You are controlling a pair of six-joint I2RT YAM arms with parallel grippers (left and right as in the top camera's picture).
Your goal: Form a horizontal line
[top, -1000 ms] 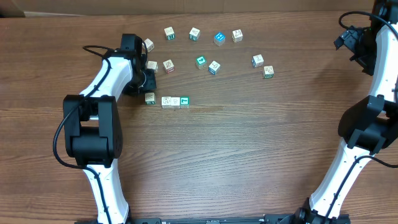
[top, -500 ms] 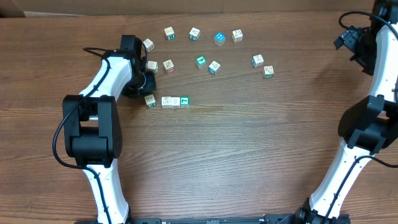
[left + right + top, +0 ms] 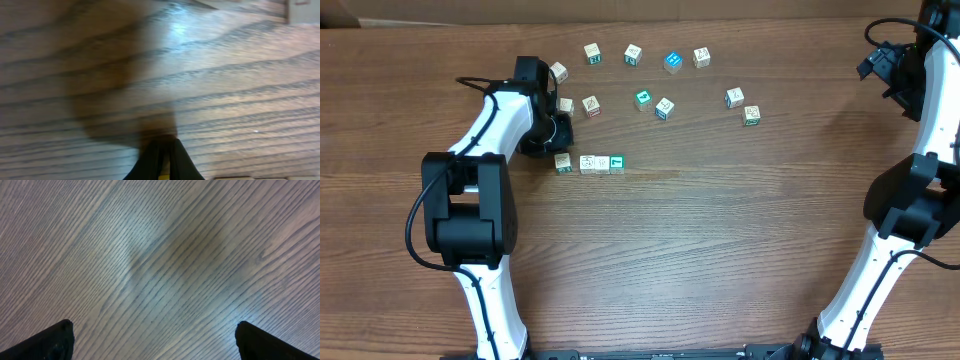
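Note:
In the overhead view the horizontal line point(image 3: 601, 163) is a short row of pale letter cubes with a teal-green cube point(image 3: 616, 162) at its right end. The leftmost cube point(image 3: 563, 162) sits slightly tilted, close to the others. My left gripper point(image 3: 556, 138) is just above and left of that cube, low over the table. In the left wrist view its fingers point(image 3: 165, 156) are pressed together on blurred wood. My right gripper point(image 3: 878, 66) is far off at the top right. In the right wrist view it point(image 3: 160, 342) is wide open and empty over bare wood.
Several loose cubes lie scattered above the row: pale ones point(image 3: 591, 105), point(image 3: 565, 105), point(image 3: 558, 71), point(image 3: 592, 53), a teal one point(image 3: 642, 99), a blue one point(image 3: 672, 62), and two at the right point(image 3: 734, 97), point(image 3: 751, 116). The left arm point(image 3: 495, 115) reaches across the left side.
The leftmost cube has shifted slightly down and right, toward the row. The left gripper has followed it a little. The right arm has not moved.

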